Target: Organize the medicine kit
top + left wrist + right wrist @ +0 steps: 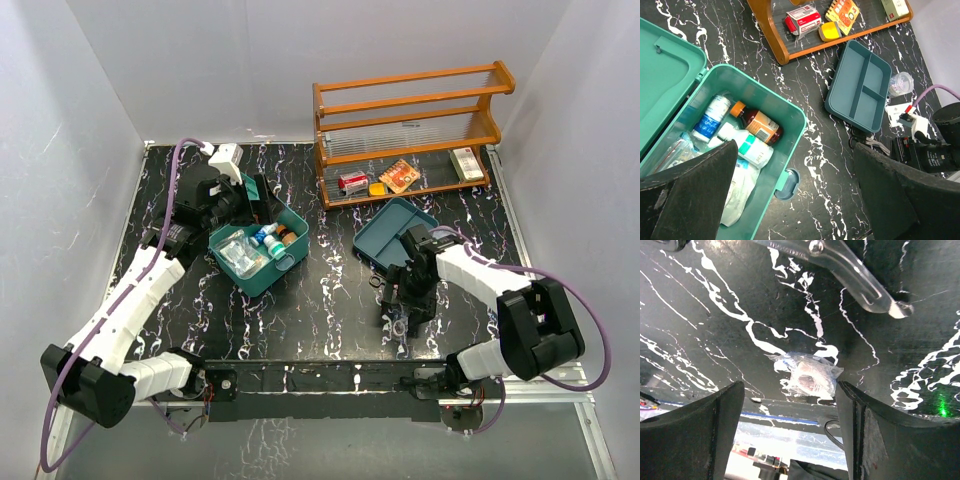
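The medicine kit (pixel 262 262) is a teal-green box standing open at the left of the table, its lid (pixel 665 75) laid back. Inside it lie a brown bottle (pixel 759 126), white bottles (pixel 747 147) and clear bags. My left gripper (pixel 248 200) hovers above the kit's far side, open and empty; in the left wrist view it (pixel 795 200) straddles the front latch (pixel 786 184). My right gripper (pixel 402 303) is open and points down just over a small clear bag with a roll in it (pixel 809 377), near the table's front edge. It is not touching the bag.
A dark blue-teal divided tray (pixel 392 228) lies empty at centre right. An orange wooden rack (pixel 410 120) at the back holds a red box (pixel 802 19), a yellow item and packets. Metal scissors (pixel 850 272) lie just beyond the bag. A small clear cup (pixel 901 82) stands right of the tray.
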Motion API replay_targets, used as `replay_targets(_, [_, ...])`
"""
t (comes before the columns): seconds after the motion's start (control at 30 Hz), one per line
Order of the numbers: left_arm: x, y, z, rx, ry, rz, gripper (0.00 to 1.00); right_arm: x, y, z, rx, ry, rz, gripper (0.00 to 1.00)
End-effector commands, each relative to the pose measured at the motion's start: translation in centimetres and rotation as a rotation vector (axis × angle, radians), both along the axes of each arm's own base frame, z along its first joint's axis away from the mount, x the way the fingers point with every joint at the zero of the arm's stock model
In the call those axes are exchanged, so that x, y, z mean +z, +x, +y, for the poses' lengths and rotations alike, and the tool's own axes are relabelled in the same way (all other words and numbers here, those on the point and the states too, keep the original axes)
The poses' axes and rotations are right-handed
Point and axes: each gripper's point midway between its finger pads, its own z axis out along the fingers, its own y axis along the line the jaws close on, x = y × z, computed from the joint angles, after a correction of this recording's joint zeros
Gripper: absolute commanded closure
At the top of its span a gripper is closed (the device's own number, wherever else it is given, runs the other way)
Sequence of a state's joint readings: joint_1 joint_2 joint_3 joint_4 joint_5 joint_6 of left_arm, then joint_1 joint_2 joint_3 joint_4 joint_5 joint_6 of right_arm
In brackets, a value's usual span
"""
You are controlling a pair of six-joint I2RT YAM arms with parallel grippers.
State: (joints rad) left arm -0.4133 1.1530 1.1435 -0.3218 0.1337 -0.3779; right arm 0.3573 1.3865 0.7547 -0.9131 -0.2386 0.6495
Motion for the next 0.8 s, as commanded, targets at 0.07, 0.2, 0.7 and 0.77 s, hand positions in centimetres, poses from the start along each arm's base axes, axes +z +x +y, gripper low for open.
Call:
replay_targets(0.07, [0.0, 0.1, 0.2, -0.007, 0.018, -0.005, 0.01, 1.1, 0.8, 0.0, -0.004, 0.002, -0.042, 0.31])
replay_targets(0.2, [-0.2, 0.0, 0.2, -0.008, 0.020, 0.000, 0.01, 2.0, 1.0, -1.2, -0.055, -0.066, -0.076, 0.33])
replay_targets(0.7, [-0.5, 0.4, 0.0, -0.016, 0.035, 0.011, 0.01, 1.5, -0.6, -2.3, -0.060, -0.119, -0.019, 0.62])
replay_targets(0.77, [-0.6, 0.5, 0.0, -0.016, 0.040, 0.014, 0.01, 1.2, -0.4, -2.1, -0.049, -0.116, -0.013, 0.64])
